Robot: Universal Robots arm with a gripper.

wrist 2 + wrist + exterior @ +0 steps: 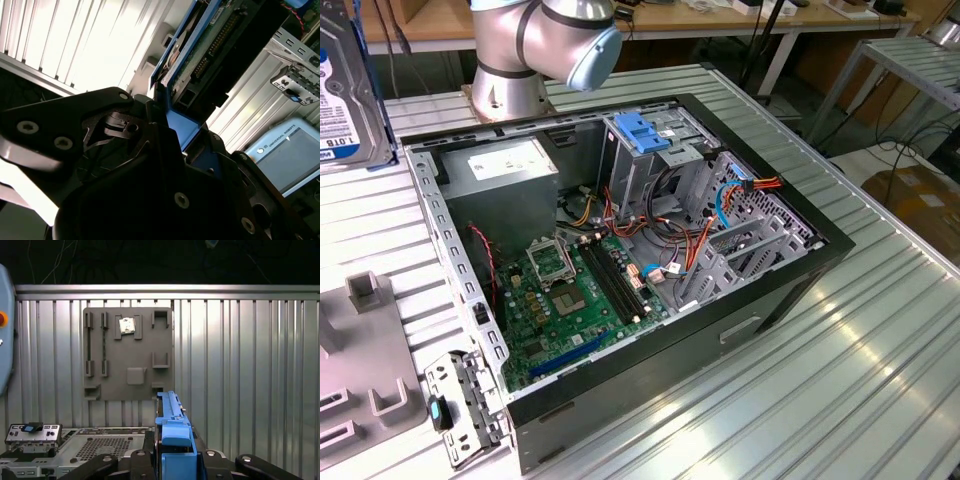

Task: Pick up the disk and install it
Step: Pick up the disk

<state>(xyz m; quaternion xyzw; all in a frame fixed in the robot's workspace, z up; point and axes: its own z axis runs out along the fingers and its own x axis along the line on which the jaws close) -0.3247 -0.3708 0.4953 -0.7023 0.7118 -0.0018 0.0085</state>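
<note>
The disk (345, 95) hangs in the air at the exterior view's far left, its white label with a round blue logo facing the camera, well clear of the open computer case (800, 275). In the first wrist view the disk's blue side rail (173, 437) stands edge-on between the black fingers of my gripper (175, 457). The second wrist view shows the disk (215, 45) from its underside, circuit board and connector exposed, with the gripper (187, 132) shut on its blue rail. The blue-topped drive cage (645, 135) stands at the back of the case.
Inside the case lie a green motherboard (570, 290), a grey power-supply box (510, 170) and bundles of cables (695, 235). A grey fixture plate (127, 355) lies on the ribbed metal table, with a metal bracket (460, 405) beside the case. The arm's base (535, 45) stands behind the case.
</note>
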